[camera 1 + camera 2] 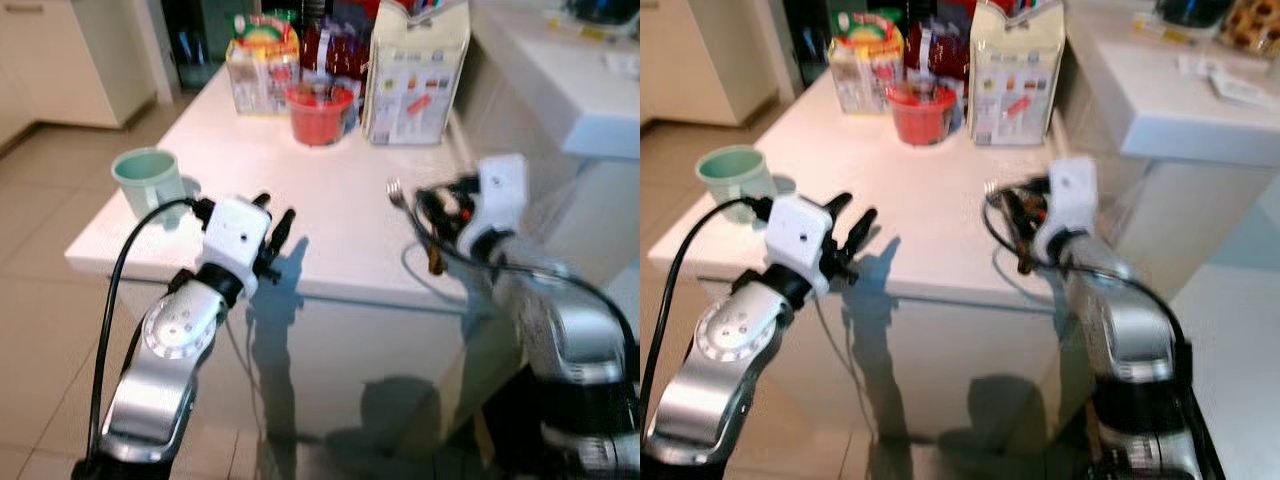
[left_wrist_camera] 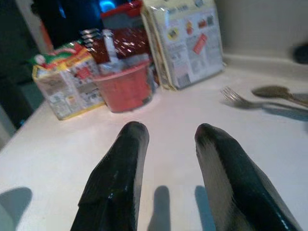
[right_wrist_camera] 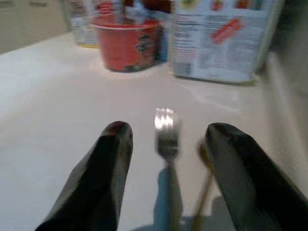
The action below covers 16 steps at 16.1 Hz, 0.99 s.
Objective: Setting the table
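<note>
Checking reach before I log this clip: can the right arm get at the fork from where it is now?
Probably yes. The right tool is open, and the fork lies on the white table between its fingers. Nothing stands between them; only a brownish utensil lies close beside the fork.

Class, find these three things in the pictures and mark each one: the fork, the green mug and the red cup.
fork (image 3: 166, 137): right wrist view, on the tines and neck.
green mug (image 1: 147, 180): left eye view, on the outer wall below the rim.
red cup (image 1: 319, 115): left eye view, on the front wall.
</note>
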Tool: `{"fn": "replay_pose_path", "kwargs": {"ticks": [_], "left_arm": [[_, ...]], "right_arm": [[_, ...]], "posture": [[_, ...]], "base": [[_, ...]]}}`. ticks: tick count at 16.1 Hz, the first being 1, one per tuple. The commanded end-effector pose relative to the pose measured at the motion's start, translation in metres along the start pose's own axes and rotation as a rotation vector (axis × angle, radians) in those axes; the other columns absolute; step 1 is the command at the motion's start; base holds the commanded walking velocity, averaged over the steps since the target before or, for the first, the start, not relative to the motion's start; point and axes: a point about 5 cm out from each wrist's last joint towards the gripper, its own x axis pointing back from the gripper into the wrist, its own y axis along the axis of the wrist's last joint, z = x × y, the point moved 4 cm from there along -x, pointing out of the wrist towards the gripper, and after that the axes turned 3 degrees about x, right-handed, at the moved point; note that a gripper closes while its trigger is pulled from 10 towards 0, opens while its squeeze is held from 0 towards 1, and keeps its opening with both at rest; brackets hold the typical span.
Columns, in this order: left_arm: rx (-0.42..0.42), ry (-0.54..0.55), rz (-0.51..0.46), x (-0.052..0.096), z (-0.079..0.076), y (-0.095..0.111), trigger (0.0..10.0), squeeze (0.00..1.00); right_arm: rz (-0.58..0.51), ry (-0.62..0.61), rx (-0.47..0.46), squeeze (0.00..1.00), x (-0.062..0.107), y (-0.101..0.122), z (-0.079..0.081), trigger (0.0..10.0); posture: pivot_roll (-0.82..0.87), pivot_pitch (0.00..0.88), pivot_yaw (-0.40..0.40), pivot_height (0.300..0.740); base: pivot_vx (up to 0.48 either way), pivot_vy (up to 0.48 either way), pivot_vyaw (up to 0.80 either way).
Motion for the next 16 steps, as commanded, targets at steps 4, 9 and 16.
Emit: {"fn": "replay_pose_path", "kwargs": {"ticks": [4,9,16], "left_arm": [[0.019,-0.137,-0.004,0.008,-0.012,0.001,10.0,0.00],[0.055,-0.232,-0.002,0.020,-0.020,0.005,10.0,0.00],[0.078,-0.285,0.047,0.035,-0.028,-0.002,10.0,0.00]], "right_arm": [[0.131,0.054,-0.014,1.00,-0.021,-0.016,-0.008,10.0],[0.201,0.107,-0.023,1.00,-0.049,-0.017,-0.010,10.0],[0.298,0.143,-0.003,0.00,-0.067,-0.017,-0.009,10.0]], "posture": [[0.02,0.020,0.017,0.740],[0.02,0.068,-0.007,0.740],[0.03,0.075,-0.029,0.740]], "base": [[0.000,0.000,0.00],[0.000,0.000,0.00],[0.000,0.000,0.00]]}}
